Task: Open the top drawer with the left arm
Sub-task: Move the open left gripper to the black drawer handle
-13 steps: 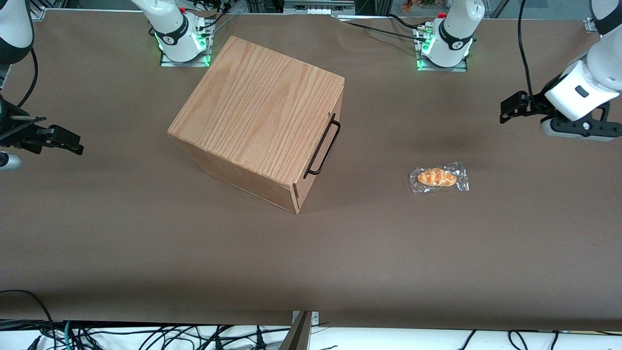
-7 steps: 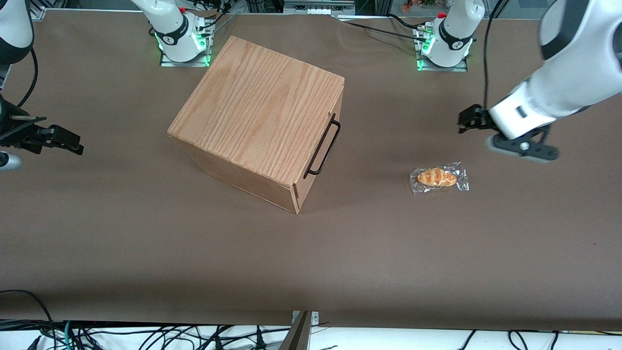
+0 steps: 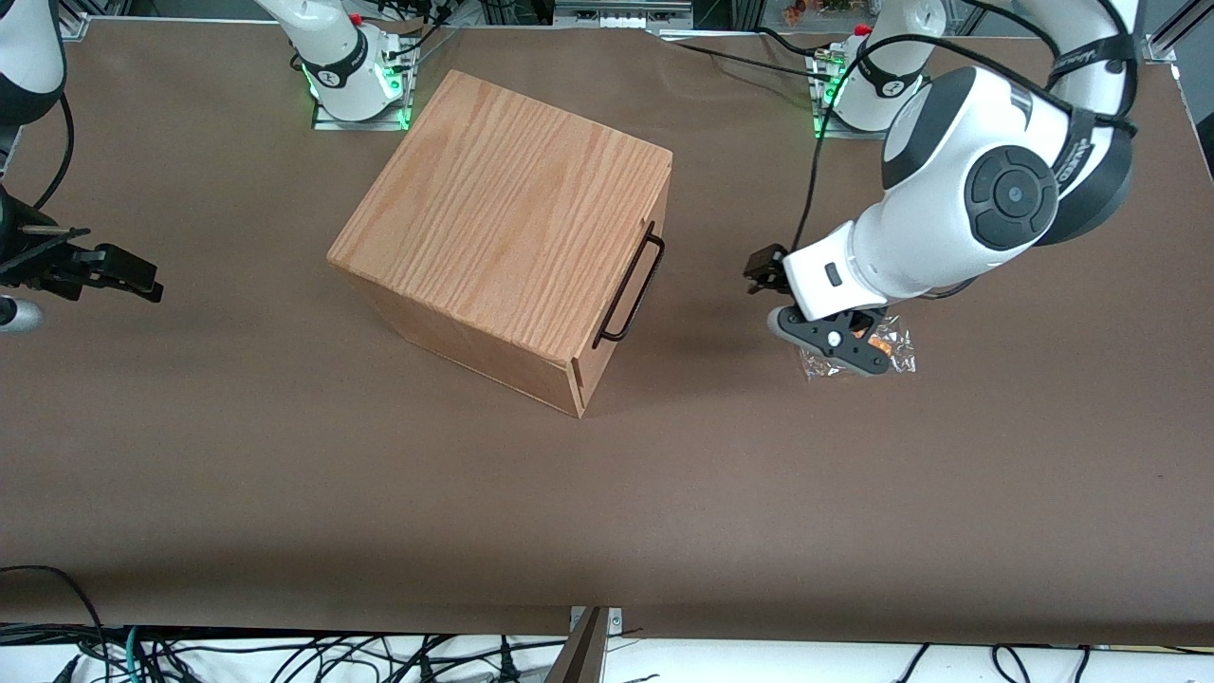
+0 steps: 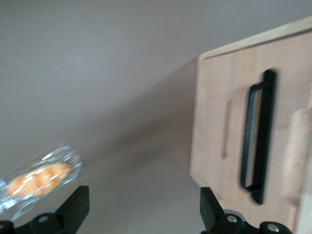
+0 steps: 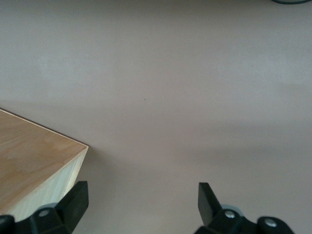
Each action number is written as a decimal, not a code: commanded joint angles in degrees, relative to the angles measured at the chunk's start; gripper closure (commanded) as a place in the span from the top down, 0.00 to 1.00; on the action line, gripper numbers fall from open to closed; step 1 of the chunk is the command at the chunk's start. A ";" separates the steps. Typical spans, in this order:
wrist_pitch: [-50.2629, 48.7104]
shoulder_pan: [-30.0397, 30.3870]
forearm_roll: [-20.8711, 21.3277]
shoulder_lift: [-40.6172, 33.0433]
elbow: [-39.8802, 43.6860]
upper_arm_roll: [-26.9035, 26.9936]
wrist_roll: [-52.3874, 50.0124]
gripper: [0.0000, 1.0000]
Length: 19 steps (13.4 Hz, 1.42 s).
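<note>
From my console the left arm [image 3: 939, 228] reads as glossy white shells broken by dark grey sections. One joint carries a large round dark grey cap with a small darker dot at its centre. A dark band near the elbow bears pale lettering I cannot read. A black cable loops from the base over the arm and drops toward the wrist. The white wrist block has a small dark rectangular mark on its side. Below it sits a black bracket with a pale round screw head. The pincer [image 3: 762, 270] is small and black; my wrist feed shows two blunt black fingers [image 4: 78, 207] set wide apart, each with a silver screw near its root. The base glows green.
</note>
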 commanded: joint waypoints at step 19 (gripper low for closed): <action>8.87 -11.54 -2.46 9.77 0.04 0.59 1.91 1.00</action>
